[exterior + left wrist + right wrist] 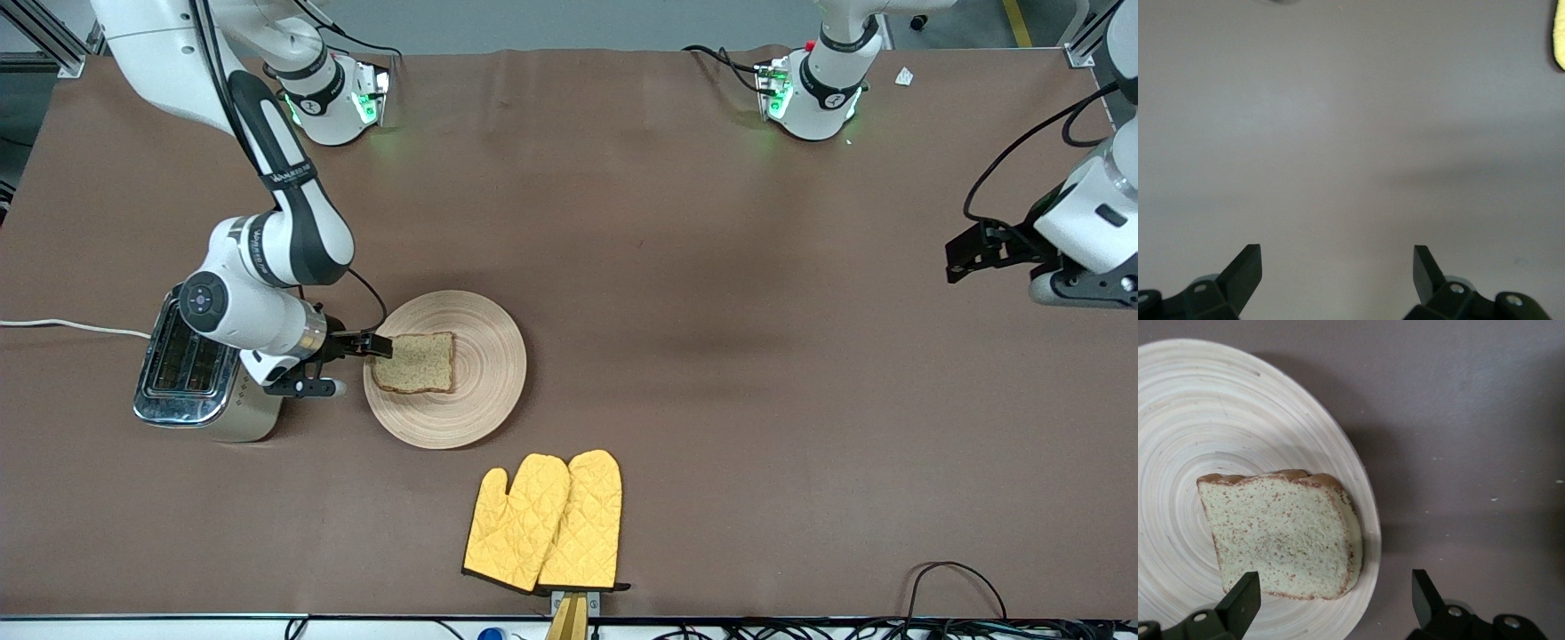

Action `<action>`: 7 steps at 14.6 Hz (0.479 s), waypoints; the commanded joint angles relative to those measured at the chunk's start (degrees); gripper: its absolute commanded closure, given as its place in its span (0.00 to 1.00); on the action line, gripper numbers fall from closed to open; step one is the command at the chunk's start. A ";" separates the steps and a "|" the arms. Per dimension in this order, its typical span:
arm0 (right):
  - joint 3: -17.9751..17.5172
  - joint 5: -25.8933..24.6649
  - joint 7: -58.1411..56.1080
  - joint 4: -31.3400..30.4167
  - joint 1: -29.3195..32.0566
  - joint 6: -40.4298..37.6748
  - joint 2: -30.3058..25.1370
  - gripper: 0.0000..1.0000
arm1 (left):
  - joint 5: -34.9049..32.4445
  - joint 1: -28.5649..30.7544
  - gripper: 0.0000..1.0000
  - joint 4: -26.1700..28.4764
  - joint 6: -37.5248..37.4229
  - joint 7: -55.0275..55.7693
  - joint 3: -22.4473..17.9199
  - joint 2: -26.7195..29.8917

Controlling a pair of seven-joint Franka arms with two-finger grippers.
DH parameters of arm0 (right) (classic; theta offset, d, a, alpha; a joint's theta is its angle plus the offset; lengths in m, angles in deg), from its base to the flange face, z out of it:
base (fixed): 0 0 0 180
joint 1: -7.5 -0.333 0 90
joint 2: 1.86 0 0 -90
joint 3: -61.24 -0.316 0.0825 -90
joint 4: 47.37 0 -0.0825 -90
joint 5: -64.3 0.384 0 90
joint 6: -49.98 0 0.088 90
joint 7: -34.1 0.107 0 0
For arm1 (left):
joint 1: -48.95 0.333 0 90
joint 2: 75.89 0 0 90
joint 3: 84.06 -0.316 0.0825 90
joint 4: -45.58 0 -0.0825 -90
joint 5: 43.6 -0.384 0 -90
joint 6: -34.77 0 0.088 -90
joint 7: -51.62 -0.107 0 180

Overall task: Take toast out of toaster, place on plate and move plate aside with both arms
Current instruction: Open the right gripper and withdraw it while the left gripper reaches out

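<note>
Nearest the front camera, two yellow quilted oven mitts (544,523) lie side by side flat on the brown table (711,356), overlapping a little; a sliver of one shows at the frame edge in the left wrist view (1558,37). Farther from the camera, toward the right arm's end of the table, the plate (484,356) sits flat, with the toast (415,362) lying flat on it, off-centre on the half of the plate closest to the toaster. In the right wrist view the toast (1281,533) reaches close to the rim of the plate (1205,420) but stays inside it. The chrome toaster (191,373) stands just beside the plate at the right arm's end, partly covered by the right arm's wrist. The right gripper (372,345) is at the toast's edge over the plate rim; fingers spread wide apart in the right wrist view (1331,600), holding nothing, toast lying free below them. The left gripper (965,252) hangs over bare table near the left arm's end, well apart from the plate; left wrist view (1337,270) shows its fingers wide apart, empty, plain table under them. Left arm is moving.
</note>
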 commanded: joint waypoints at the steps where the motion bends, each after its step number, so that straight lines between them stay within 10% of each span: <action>1: 1.13 -3.04 -0.45 -0.80 0.64 -5.52 -5.78 0.00 | 8.49 0.53 0.00 1.09 -0.42 0.10 0.06 -3.37; 7: 2.01 -5.85 -2.89 1.48 7.57 -17.29 -16.60 0.00 | 27.31 -4.38 0.00 2.84 7.64 3.01 0.58 -14.09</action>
